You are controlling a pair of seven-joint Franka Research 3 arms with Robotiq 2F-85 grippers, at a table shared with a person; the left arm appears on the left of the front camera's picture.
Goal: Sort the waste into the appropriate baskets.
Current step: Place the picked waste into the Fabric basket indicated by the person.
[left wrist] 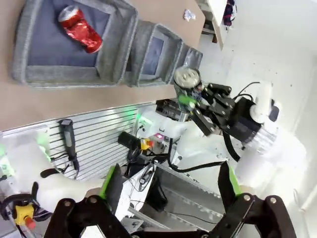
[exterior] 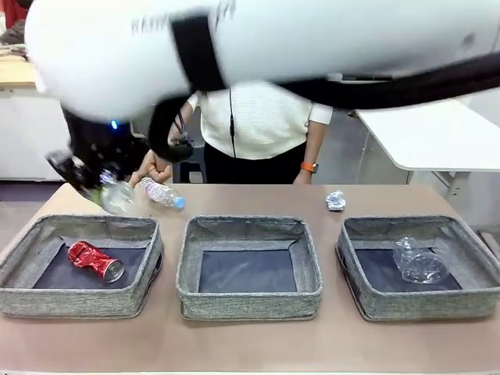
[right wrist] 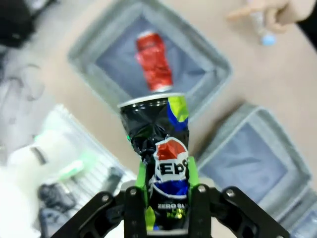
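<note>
On the worktop (exterior: 250, 344) stand three grey baskets: the left basket (exterior: 23, 297) holds a crushed red can (exterior: 95, 260), the middle basket (exterior: 248, 301) is bare, and the right basket (exterior: 422, 303) holds a clear plastic cup (exterior: 418, 262). The right pincer (right wrist: 167, 171) grips the black Pepsi can (right wrist: 153, 119) above the left basket's far rim, so the step in hand looks like delivering metal. Next it should centre over that basket and let go. The left pincer (left wrist: 168, 172) gapes wide, empty. The clear bottle (exterior: 162, 192) lies by the person's hand (exterior: 152, 168), and the paper ball (exterior: 336, 201) waits behind the right basket.
</note>
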